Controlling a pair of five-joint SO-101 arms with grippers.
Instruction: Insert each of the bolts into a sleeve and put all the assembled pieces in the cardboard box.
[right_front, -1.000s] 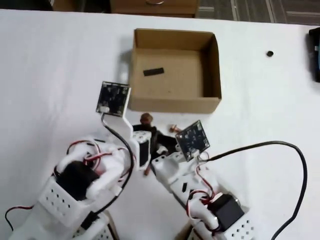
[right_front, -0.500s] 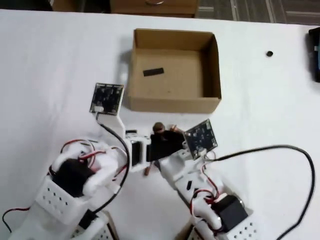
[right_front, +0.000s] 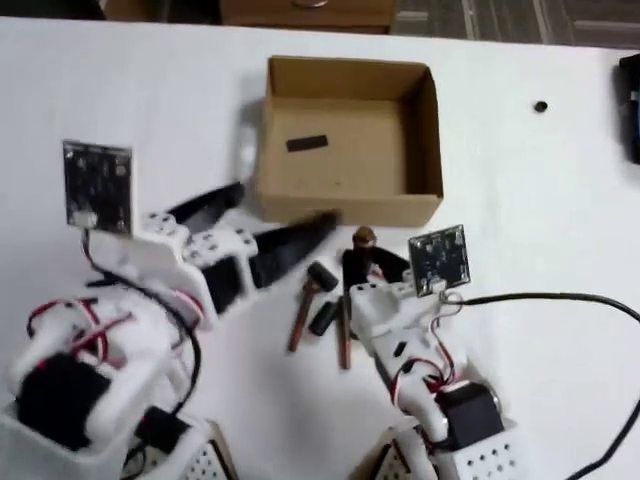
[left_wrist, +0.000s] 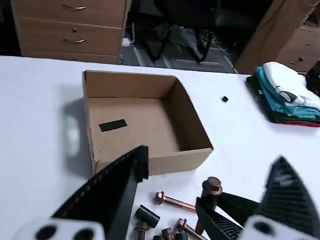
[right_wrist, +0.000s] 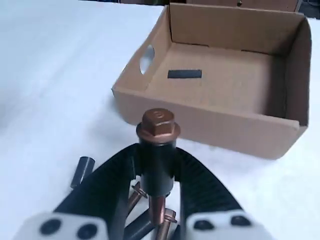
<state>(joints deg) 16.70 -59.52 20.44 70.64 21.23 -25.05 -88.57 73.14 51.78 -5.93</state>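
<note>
My right gripper (right_wrist: 156, 167) (right_front: 366, 262) is shut on a black sleeve (right_wrist: 156, 161) with a copper bolt (right_wrist: 158, 124) standing upright in it, just in front of the cardboard box (right_front: 345, 208). My left gripper (right_front: 286, 206) (left_wrist: 212, 157) hangs open to the left of it, holding nothing. Loose bolts (right_front: 300, 320) (left_wrist: 175, 201) and loose sleeves (right_front: 322, 274) (left_wrist: 147, 215) (right_wrist: 81, 171) lie on the table between the arms. A flat black piece (right_front: 307, 144) lies inside the box.
A small black object (right_front: 540, 106) sits on the table at the far right, near a dark item (right_front: 630, 100) at the edge. A black cable (right_front: 540, 297) curves beside the right arm. Folded clothes (left_wrist: 290, 97) lie past the box.
The left arm has pulled back to the left and its gripper has opened, uncovering the loose bolts and sleeves. The right gripper has shifted slightly right, still holding the bolt in its sleeve.
</note>
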